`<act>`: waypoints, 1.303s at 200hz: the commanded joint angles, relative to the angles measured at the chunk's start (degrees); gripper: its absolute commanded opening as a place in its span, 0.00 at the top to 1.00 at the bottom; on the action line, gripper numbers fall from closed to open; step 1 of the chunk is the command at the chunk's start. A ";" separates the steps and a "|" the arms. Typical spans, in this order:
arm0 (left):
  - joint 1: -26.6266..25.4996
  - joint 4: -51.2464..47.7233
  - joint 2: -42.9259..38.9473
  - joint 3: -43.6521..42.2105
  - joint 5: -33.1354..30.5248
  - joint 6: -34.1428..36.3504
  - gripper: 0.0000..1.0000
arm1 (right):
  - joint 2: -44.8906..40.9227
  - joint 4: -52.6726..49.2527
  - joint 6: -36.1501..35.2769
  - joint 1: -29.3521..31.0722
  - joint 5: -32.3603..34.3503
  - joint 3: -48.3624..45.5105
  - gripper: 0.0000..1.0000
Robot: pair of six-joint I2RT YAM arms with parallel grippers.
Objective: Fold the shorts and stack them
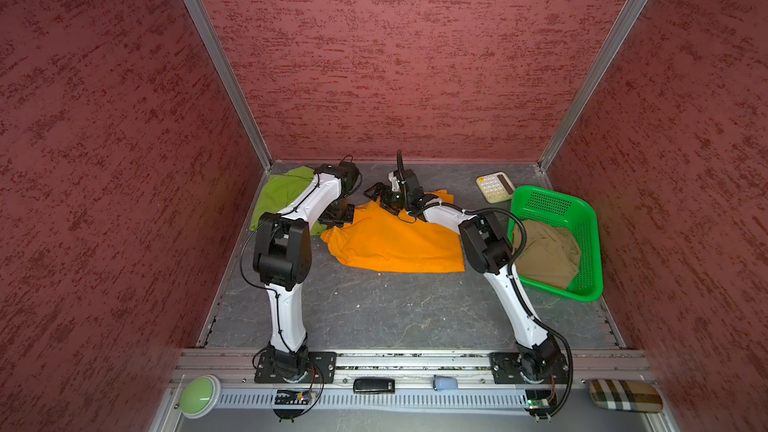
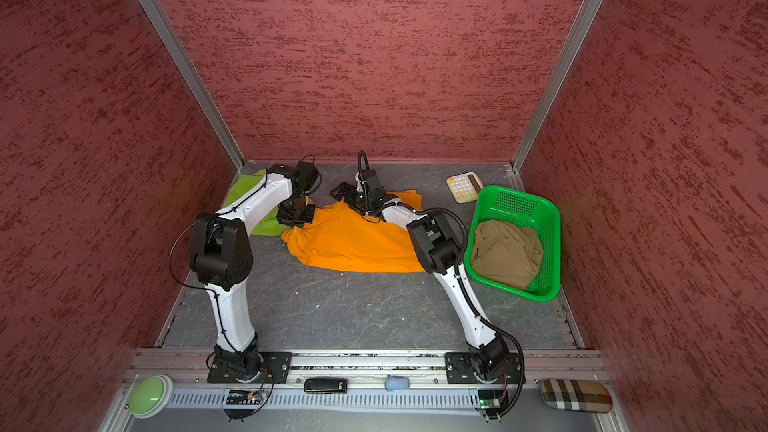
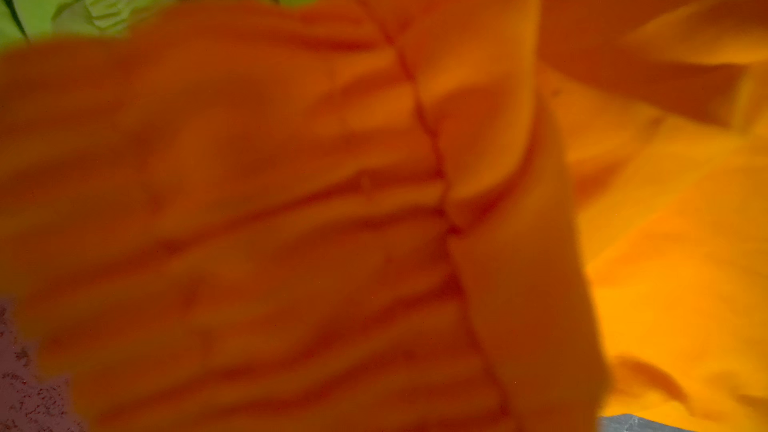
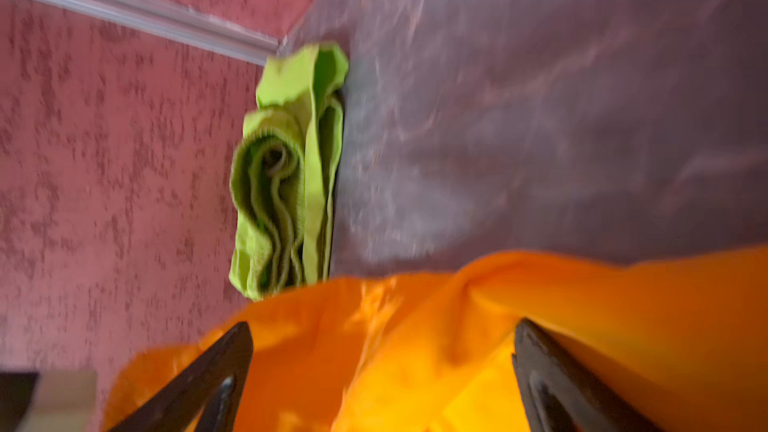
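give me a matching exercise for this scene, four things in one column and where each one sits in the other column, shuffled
Things
1. lime green fabric shorts
2. bright orange fabric shorts
3. khaki tan fabric shorts
4. cream plastic calculator

Places
A. inside the green perforated plastic basket
B. on the dark grey table at the back, just beside the basket
C. bunched in the back left corner
D. spread across the middle of the table

Pairs: 1-C, 2-D, 3-A, 4-B
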 commanded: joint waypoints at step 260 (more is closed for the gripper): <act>2.63 -0.33 4.46 11.02 10.88 -1.83 1.00 | -35.15 12.19 -5.92 11.92 0.22 -57.85 0.01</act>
